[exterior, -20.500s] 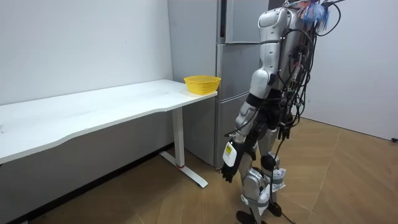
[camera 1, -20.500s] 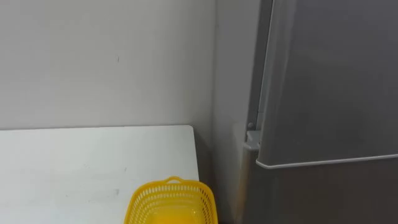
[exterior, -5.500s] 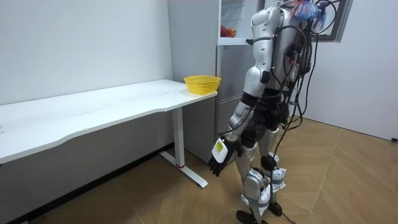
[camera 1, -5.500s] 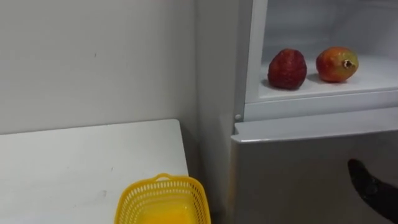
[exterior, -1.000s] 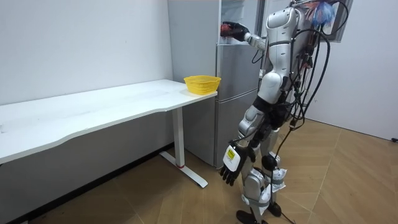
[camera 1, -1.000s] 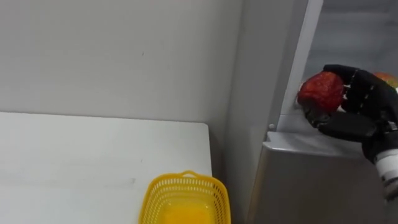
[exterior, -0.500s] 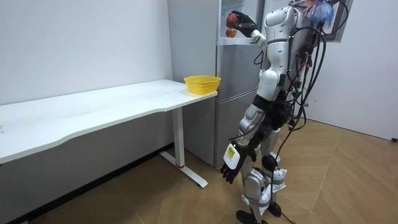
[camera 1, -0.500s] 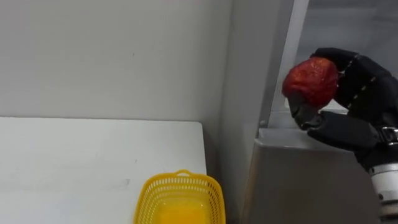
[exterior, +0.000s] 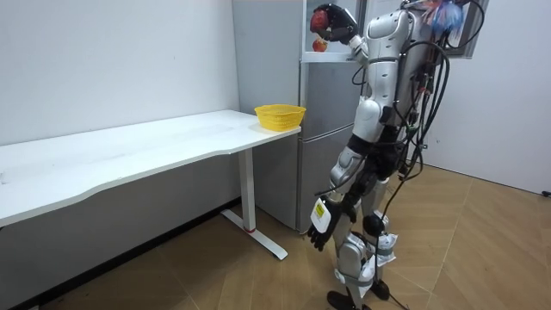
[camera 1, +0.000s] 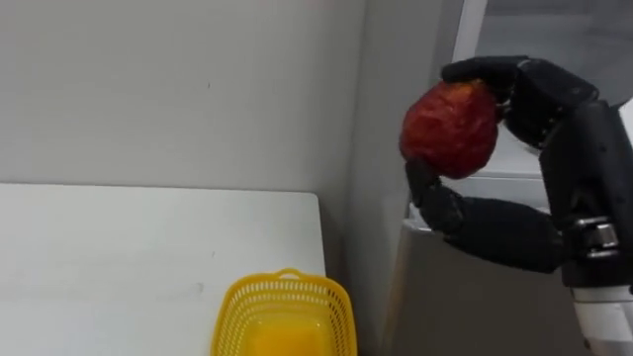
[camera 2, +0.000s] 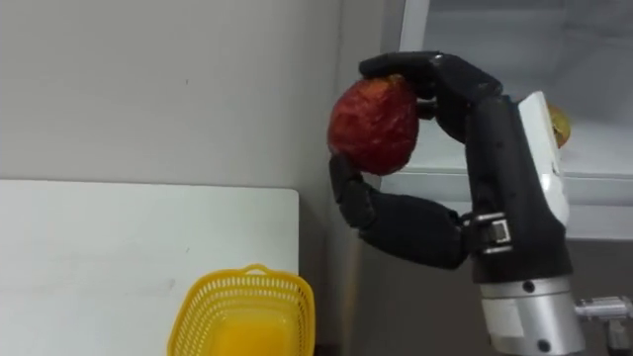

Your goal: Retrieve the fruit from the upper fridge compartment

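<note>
My right hand (camera 1: 534, 158) (camera 2: 465, 158) (exterior: 340, 19) is shut on a dark red, rough-skinned fruit (camera 1: 450, 129) (camera 2: 374, 125) (exterior: 324, 17), held up in front of the open upper fridge compartment (camera 1: 554, 79) (exterior: 320, 30). Fingers curl over its top and the thumb presses from below. A second, orange-red fruit (camera 2: 559, 124) (exterior: 319, 45) lies on the fridge shelf behind my wrist. My left hand (exterior: 319, 231) hangs low by my leg, fingers relaxed. I stand facing the fridge.
A yellow mesh basket (camera 1: 283, 316) (camera 2: 239, 311) (exterior: 280, 115) sits at the right end of the white table (camera 1: 129, 257) (exterior: 129, 151), right beside the grey fridge body (camera 1: 475, 297) (exterior: 323, 129). A white wall rises behind the table.
My right hand has drawn the red fruit further out of the fridge, up and toward the left. The left hand has stayed hanging.
</note>
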